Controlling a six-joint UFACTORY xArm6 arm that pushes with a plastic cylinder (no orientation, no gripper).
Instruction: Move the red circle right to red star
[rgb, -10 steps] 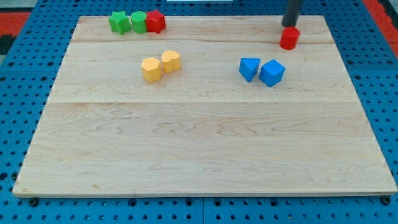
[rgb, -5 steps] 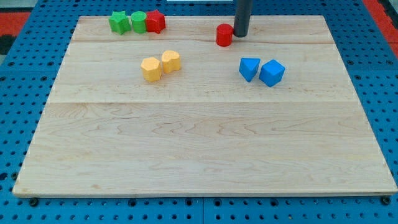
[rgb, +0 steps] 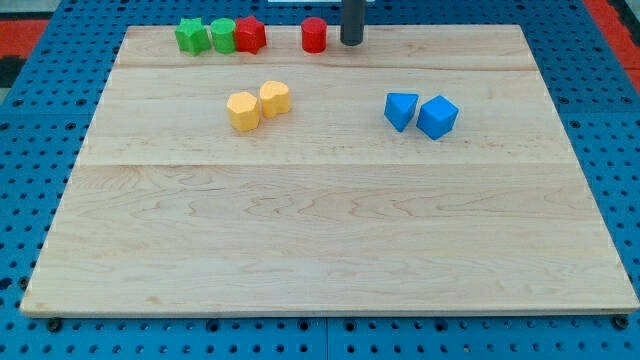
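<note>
The red circle (rgb: 314, 34) stands near the board's top edge, a short gap to the right of the red star (rgb: 250, 34). The red star touches a green circle (rgb: 222, 35), which sits next to a green star (rgb: 191, 36) at the top left. My tip (rgb: 351, 42) is just right of the red circle, with a small gap between them.
Two yellow blocks (rgb: 258, 104) sit together left of centre. Two blue blocks (rgb: 421, 112) sit together right of centre. The wooden board (rgb: 330, 230) lies on a blue pegboard; its top edge is close behind the red blocks.
The red circle has been pushed from the top right leftward and up along the top edge toward the red star. My tip followed it left.
</note>
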